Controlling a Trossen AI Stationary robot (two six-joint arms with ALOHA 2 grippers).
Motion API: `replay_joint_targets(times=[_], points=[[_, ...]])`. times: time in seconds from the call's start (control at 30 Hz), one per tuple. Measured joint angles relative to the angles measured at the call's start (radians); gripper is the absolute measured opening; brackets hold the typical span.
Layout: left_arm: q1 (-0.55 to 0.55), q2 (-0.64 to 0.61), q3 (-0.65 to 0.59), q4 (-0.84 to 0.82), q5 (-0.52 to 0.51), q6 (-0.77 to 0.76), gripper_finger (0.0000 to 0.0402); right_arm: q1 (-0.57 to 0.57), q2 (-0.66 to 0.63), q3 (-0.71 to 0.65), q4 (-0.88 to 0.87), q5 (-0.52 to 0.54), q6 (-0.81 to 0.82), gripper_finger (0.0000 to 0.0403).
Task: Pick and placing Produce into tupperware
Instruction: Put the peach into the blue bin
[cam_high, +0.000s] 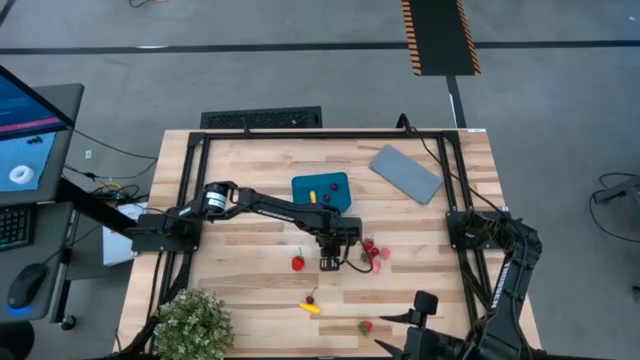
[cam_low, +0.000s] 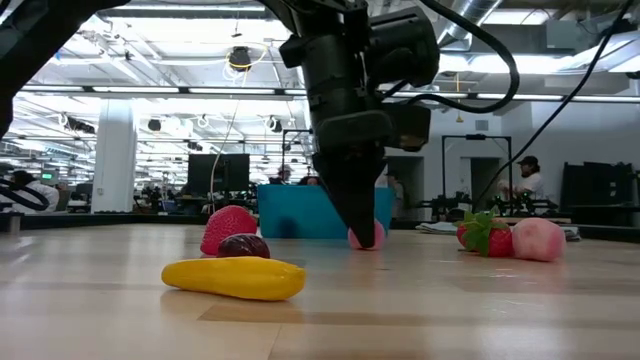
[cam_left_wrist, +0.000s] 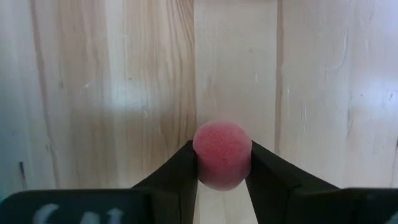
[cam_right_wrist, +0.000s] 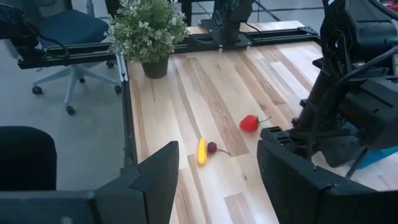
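The teal tupperware (cam_high: 321, 190) stands at the table's middle far part with a few pieces in it; it also shows in the low view (cam_low: 300, 212). My left gripper (cam_high: 330, 263) points down nearer than the tupperware, shut on a pink berry (cam_left_wrist: 222, 154). Loose produce lies on the wood: a red fruit (cam_high: 298, 263), a red and pink cluster (cam_high: 371, 250), a yellow piece (cam_high: 311, 309) beside a dark cherry (cam_high: 311, 298), and a strawberry (cam_high: 366, 326). My right gripper (cam_right_wrist: 217, 180) is open and empty at the near right. My left gripper pinches the pink berry's two opposite sides (cam_left_wrist: 202, 158) between its two fingers (cam_left_wrist: 183, 171). The fingers come from above, pointing down (cam_low: 362, 215). The berry (cam_low: 366, 238) sits at the fingertips, at or just above the table top; which, I cannot tell.
A flat grey cloth (cam_high: 405, 172) lies at the far right. A bushy potted plant (cam_high: 195, 325) stands at the near left corner. A black frame (cam_high: 300, 135) runs round the table's far and side edges. Bare wood lies between the left gripper and the tupperware.
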Motion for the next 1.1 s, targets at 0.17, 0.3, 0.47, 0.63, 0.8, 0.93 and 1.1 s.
replay_joint_targets(times=[0.17, 0.3, 0.47, 0.63, 0.8, 0.93, 1.1], points=[[-0.002, -0.002, 0.073, -0.060, 0.000, 0.018, 0.0094, -0.001, 0.000, 0.000, -0.024, 0.000, 0.000, 0.0240], [-0.004, -0.003, 0.166, -0.140, 0.024, 0.031, 0.0093, -0.002, 0.000, 0.000, -0.024, 0.000, 0.000, 0.0240], [-0.011, -0.004, 0.294, -0.287, 0.078, 0.038, 0.0101, -0.002, 0.000, 0.000, -0.024, 0.000, 0.000, 0.0240], [-0.053, -0.004, 0.420, -0.446, 0.109, 0.055, 0.0099, 0.000, 0.000, 0.000, -0.038, 0.001, 0.000, 0.0240], [-0.131, -0.005, 0.526, -0.620, 0.036, 0.129, 0.0100, 0.010, 0.000, 0.000, -0.057, 0.005, 0.000, 0.0240], [-0.227, -0.007, 0.578, -0.730, -0.122, 0.158, 0.0100, 0.011, 0.000, 0.000, -0.086, 0.008, 0.008, 0.0240], [-0.350, -0.029, 0.575, -0.767, -0.291, 0.131, 0.0100, 0.012, 0.000, 0.000, -0.134, 0.061, 0.008, 0.0240]])
